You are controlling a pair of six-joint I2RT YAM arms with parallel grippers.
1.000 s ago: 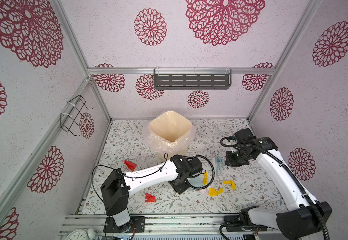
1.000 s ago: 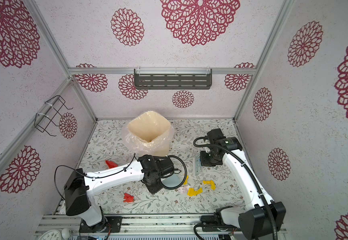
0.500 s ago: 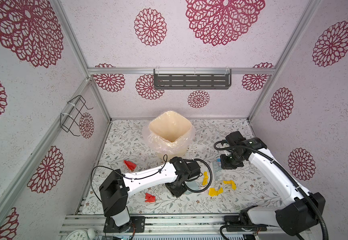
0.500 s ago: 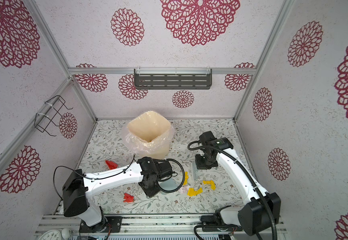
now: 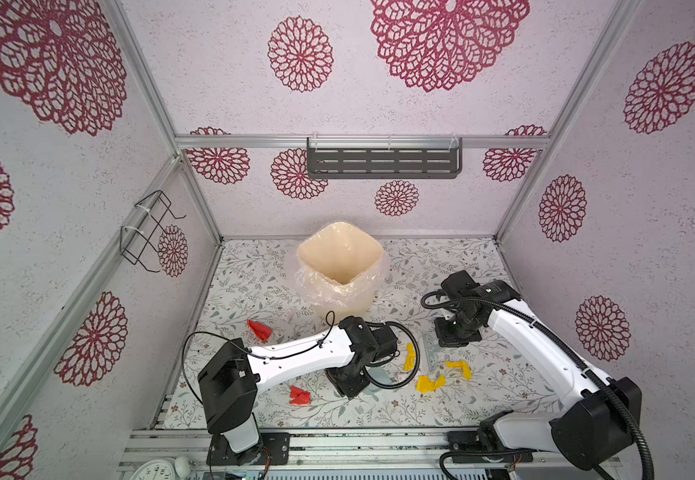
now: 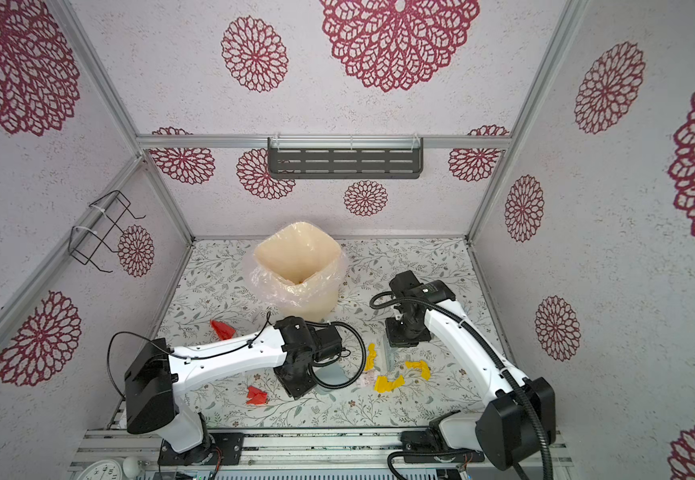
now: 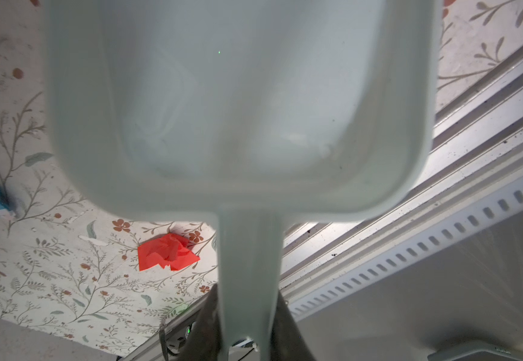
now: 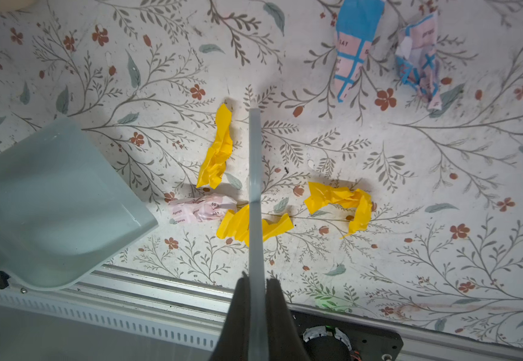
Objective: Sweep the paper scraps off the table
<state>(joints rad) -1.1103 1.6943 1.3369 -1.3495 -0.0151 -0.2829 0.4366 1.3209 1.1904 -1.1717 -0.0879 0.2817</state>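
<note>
Three yellow paper scraps (image 8: 216, 150) (image 5: 429, 383) (image 6: 418, 368) and a white printed one (image 8: 202, 211) lie mid-table (image 5: 254, 270). Two blue-and-pink printed scraps (image 8: 352, 47) lie farther off. Red scraps (image 5: 259, 329) (image 7: 167, 254) lie on the left. My left gripper (image 7: 247, 325) (image 5: 347, 380) is shut on the handle of the pale blue dustpan (image 7: 238, 109) (image 8: 50, 203), whose mouth faces the yellow scraps. Shut on a thin pale brush (image 8: 255, 172) (image 5: 429, 353), my right gripper (image 8: 257, 297) (image 5: 456, 334) holds it among the yellow scraps.
A cream bin with a clear plastic liner (image 5: 339, 270) stands at the back middle. An aluminium rail (image 5: 337, 436) runs along the table's front edge. A wire rack (image 5: 146, 232) hangs on the left wall, a grey shelf (image 5: 383, 162) on the back wall.
My right arm has brought the brush forward and leftward to the yellow scraps. The left arm has drawn the dustpan slightly toward the front left.
</note>
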